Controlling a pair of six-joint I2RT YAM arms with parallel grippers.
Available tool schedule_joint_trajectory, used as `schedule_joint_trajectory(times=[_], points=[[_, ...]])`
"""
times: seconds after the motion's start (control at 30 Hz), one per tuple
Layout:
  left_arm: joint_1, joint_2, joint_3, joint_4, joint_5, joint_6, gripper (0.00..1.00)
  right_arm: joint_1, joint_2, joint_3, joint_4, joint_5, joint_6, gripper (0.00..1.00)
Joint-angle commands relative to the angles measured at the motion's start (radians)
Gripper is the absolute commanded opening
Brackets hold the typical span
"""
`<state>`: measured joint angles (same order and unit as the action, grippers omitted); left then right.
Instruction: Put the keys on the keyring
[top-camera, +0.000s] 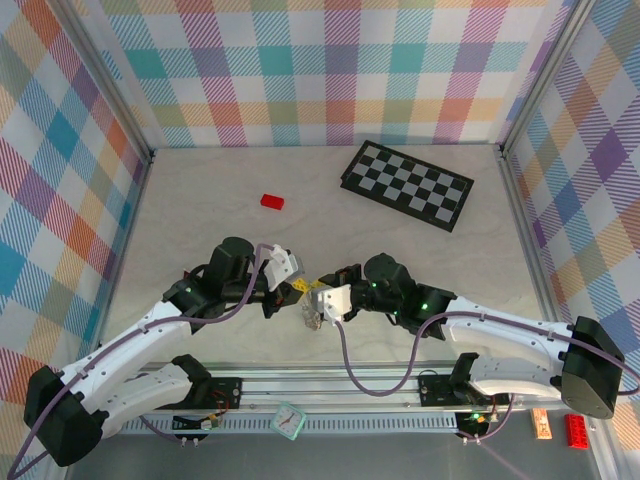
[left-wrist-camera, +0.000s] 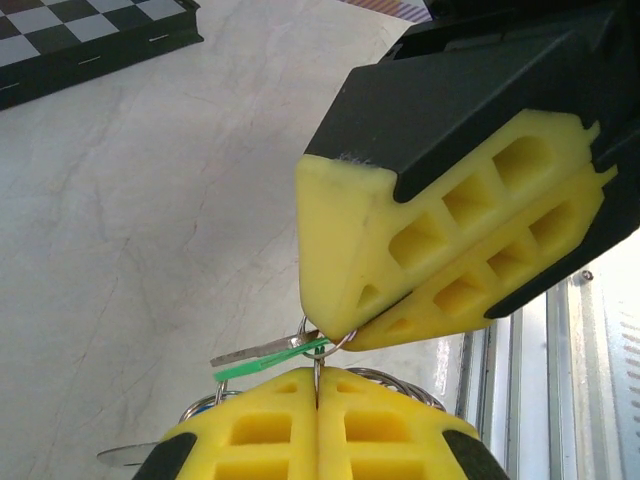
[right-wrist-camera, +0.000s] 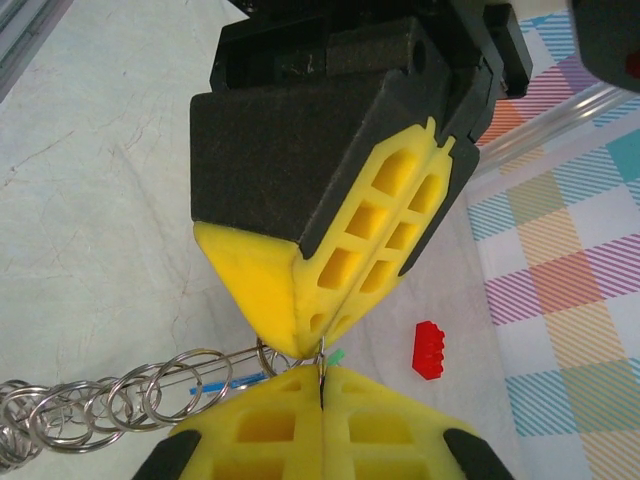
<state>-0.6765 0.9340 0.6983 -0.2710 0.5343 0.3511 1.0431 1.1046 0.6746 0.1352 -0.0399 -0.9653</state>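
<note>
Top external | arms bent inward (tips meeting) | left gripper (top-camera: 300, 290), right gripper (top-camera: 314, 300) clenched on keyring (right-wrist-camera: 150, 395)

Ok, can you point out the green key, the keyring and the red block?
green key (left-wrist-camera: 262, 362): left wrist view, on its thin green part.
keyring (right-wrist-camera: 30, 425): right wrist view, on the bunched coils at left.
red block (right-wrist-camera: 430, 350): right wrist view, on its body.
</note>
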Motion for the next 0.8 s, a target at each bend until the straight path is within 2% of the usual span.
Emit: schedule_joint_trajectory(times=[0.0, 0.77], points=[[0.005, 0.002, 0.043, 0.015, 0.021, -0.019, 0.0, 0.013, 0.004, -0.011, 0.03, -0.008, -0.029, 0.0], [0.005, 0.016, 0.061, 0.002, 0.004, -0.034, 0.0, 0.081, 0.057, -0.011, -0.052, 0.131, -0.218, 0.0]])
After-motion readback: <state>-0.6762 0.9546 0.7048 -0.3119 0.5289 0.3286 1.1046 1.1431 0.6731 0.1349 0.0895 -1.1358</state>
